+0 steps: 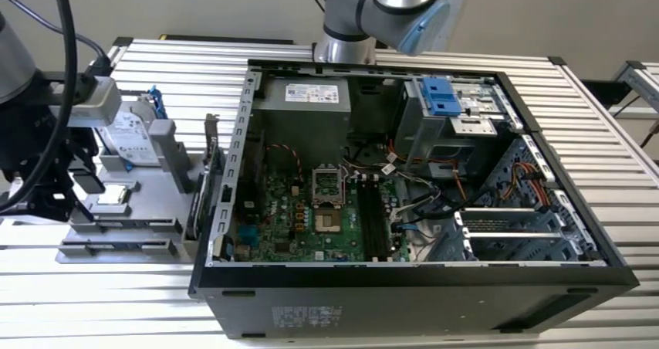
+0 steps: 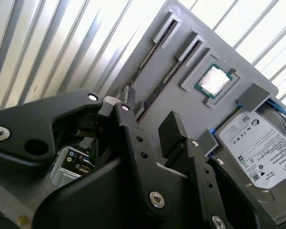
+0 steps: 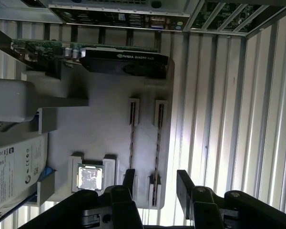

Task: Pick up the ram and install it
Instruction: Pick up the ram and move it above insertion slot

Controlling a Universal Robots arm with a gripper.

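Directly under the parted end effector point(image 3: 156, 172) — the ram point(image 3: 158, 138).

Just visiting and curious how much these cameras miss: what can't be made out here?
One ram end: behind a finger of the open gripper, first wrist view.
Hard drive: cut by the edge, both wrist views.
Tray: partly behind arm and cables, exterior view.
Memory slots in the case: too small to judge empty, exterior view.
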